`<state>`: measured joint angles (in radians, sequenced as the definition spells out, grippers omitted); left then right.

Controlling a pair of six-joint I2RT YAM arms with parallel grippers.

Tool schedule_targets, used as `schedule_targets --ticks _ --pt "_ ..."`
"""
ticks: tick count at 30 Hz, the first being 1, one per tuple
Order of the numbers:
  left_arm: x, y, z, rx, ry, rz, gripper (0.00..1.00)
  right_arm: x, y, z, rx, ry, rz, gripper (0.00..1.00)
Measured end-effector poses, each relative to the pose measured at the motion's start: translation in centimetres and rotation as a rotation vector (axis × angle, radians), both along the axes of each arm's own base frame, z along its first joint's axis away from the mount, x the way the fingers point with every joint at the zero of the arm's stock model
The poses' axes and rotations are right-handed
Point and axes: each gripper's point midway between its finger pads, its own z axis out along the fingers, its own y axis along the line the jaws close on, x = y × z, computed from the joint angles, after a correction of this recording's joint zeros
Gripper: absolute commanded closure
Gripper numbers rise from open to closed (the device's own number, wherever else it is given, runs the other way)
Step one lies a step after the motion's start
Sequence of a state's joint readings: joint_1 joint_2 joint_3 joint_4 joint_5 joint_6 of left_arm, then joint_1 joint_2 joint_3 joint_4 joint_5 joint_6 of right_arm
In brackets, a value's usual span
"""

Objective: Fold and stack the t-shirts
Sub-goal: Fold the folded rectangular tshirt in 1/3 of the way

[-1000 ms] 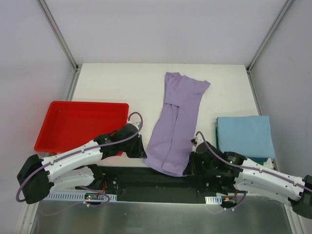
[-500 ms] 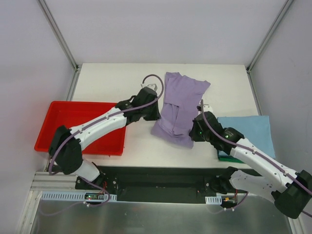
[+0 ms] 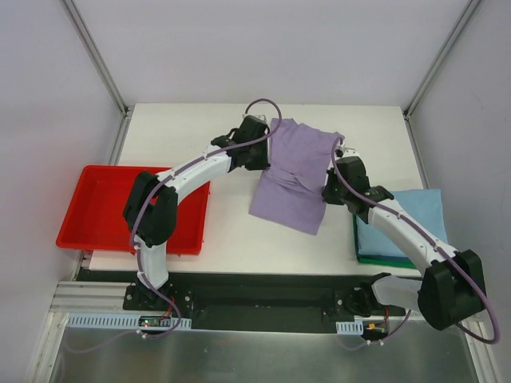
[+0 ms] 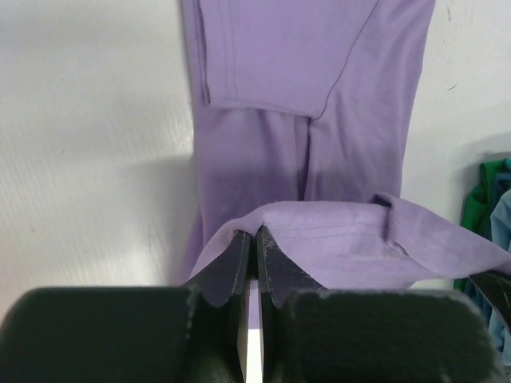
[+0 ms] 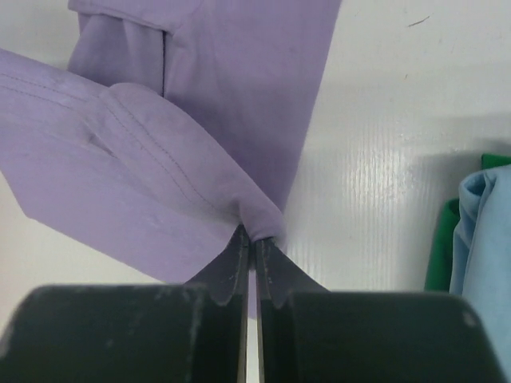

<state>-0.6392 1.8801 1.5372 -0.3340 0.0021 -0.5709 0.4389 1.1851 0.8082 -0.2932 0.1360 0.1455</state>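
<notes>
My left gripper [image 4: 255,238] and right gripper [image 5: 255,242], each clenched on the hem of the purple shirt [image 3: 297,171], have carried it from my side towards the collar, apparently halving its length.

Place: robot lab test cell
Signs: white counter [image 3: 184,132], bare walls [image 3: 263,48], metal frame posts [image 3: 96,56], black base plate [image 3: 263,291]

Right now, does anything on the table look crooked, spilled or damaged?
Nothing is spilled or damaged. The purple shirt lies slanted, its near edge at an angle to the table's edge, while the left gripper and right gripper each pinch its hem. At the right, the green shirt peeks out beneath the blue shirt.
</notes>
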Motion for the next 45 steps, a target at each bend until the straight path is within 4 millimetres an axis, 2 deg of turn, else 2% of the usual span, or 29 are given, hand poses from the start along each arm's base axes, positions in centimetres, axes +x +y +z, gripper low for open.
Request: schedule_targets --ticks 5,15,18,20,21,22,24,26,27,28,31,32,36,39,42,45 --pt "1.6 -0.5 -0.5 -0.002 -0.001 -0.02 1.0 2.1 -0.2 -1.2 0.027 0.023 -0.003 1.0" --pt "3.5 0.3 -4.1 0.025 0.058 -0.007 0.98 4.9 0.1 -4.3 0.097 0.075 0.012 1.0" --pt "3.9 0.0 -4.9 0.018 0.076 -0.016 0.89 5.4 0.0 -5.4 0.1 0.095 0.006 0.99" --pt "4.2 -0.1 -5.3 0.014 0.085 -0.02 0.76 5.7 -0.2 -6.1 0.099 0.105 -0.002 0.95" --pt "4.3 -0.2 -5.6 0.011 0.091 -0.025 0.73 5.9 -0.4 -6.4 0.096 0.114 -0.008 0.92" --pt "4.5 -0.2 -5.7 0.009 0.092 -0.027 0.66 6.1 -0.5 -6.8 0.094 0.122 -0.014 0.85" --pt "4.8 -0.2 -6.0 0.006 0.097 -0.032 0.47 6.7 -0.8 -7.2 0.087 0.133 -0.023 0.67" --pt "4.9 -0.2 -6.1 -0.001 0.103 -0.044 0.29 7.3 -0.9 -7.1 0.082 0.134 -0.026 0.43" --pt "4.8 -0.3 -6.0 -0.011 0.109 -0.052 0.14 7.7 -0.9 -6.8 0.081 0.124 -0.021 0.33" --pt "5.0 -0.2 -5.9 -0.013 0.106 -0.056 0.01 8.1 -0.8 -6.3 0.082 0.111 -0.016 0.29" --pt "5.0 -0.1 -5.0 -0.025 0.091 -0.065 0.01 9.0 -0.7 -4.3 0.085 0.063 0.002 0.06" --pt "4.8 0.1 -4.5 -0.03 0.087 -0.061 0.01 8.9 -0.7 -3.8 0.087 0.053 0.004 0.04" --pt "1.8 2.2 -1.7 -0.038 0.061 -0.048 0.01 7.1 -0.5 -0.6 0.096 -0.005 0.03 0.04" --pt "-1.7 4.3 0.8 -0.068 0.028 -0.027 0.01 5.1 1.2 0.7 0.098 -0.03 0.087 0.04" --pt "-5.2 6.4 1.6 -0.098 0.009 -0.002 0.01 3.1 4.5 0.0 0.097 -0.001 0.189 0.04" --pt "-8.4 8.1 0.0 -0.105 0.043 0.021 0.01 1.8 7.0 -2.3 0.093 0.075 0.261 0.04"
